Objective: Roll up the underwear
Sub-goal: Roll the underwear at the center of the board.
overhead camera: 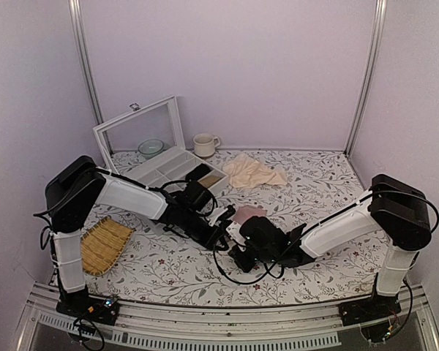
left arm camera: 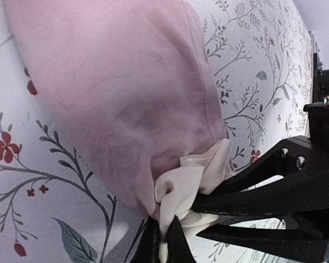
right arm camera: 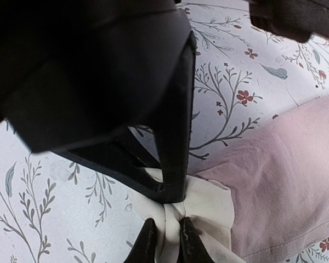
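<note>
Bunching cream waistband (right arm camera: 208, 211) of pink underwear (left arm camera: 126, 98), between left tool (left arm camera: 163, 241) and right tool (right arm camera: 164, 241).

Dusty-pink underwear (left arm camera: 115, 93), cream waistband (left arm camera: 194, 170); white table cover (left arm camera: 263, 55) with grey-green leaves, red flowers

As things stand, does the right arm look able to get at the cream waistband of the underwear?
Yes, apparently: the right fingers are closed on the waistband of the underwear, beside the left fingers; nothing blocks it.
</note>
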`<state>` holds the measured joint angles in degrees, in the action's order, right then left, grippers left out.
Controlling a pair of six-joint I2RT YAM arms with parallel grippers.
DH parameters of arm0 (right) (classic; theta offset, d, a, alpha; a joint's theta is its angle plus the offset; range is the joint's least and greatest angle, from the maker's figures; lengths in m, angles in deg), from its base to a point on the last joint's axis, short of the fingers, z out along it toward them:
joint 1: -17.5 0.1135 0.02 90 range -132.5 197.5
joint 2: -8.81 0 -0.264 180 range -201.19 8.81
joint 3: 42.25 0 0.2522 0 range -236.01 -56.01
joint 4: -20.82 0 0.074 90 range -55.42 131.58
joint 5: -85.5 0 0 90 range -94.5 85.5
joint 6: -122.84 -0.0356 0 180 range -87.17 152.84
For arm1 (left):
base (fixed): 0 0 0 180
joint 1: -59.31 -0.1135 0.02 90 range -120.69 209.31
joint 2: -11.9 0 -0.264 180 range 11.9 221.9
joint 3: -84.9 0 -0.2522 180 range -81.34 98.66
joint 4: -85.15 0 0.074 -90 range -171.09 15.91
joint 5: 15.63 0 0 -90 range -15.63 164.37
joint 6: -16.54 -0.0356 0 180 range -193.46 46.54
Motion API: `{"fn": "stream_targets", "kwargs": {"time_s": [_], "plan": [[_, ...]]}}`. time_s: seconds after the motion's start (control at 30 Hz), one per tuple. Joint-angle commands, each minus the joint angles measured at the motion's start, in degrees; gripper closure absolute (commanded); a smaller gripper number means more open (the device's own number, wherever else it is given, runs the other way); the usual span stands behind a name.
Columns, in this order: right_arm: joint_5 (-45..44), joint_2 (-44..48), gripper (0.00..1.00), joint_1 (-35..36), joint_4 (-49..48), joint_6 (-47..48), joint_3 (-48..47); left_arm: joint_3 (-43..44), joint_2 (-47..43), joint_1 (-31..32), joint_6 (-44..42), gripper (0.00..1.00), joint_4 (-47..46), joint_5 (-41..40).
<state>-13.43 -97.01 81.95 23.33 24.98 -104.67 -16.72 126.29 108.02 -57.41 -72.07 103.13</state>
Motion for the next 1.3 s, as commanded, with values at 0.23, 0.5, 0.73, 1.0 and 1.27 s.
{"fn": "stream_targets", "kwargs": {"time_s": [0.23,0.5,0.73,1.0,1.27], "plan": [[0.82,-4.83,1.0,-0.29,9.46,-1.0,3.06,0.46,-0.2,-0.9,1.17,0.82,5.6,-2.8],[3.34,-3.52,1.0,-0.77,8.47,-3.67,4.22,0.04,-6.09,-7.64,3.58,0.64,5.88,-1.89],[8.03,0.34,1.0,-2.55,4.33,-9.76,7.6,0.21,-5.9,-8.61,5.37,0.65,4.82,-0.84],[13.85,2.89,1.0,-5.35,-2.29,-17.75,11.91,2.31,-4.63,-9.06,4.92,0.65,6.09,-0.34],[19.28,4.71,1.0,-8.69,-8.59,-24.66,16.11,2.75,-3.87,-9.46,5.7,0.66,5.68,-0.38]]}}
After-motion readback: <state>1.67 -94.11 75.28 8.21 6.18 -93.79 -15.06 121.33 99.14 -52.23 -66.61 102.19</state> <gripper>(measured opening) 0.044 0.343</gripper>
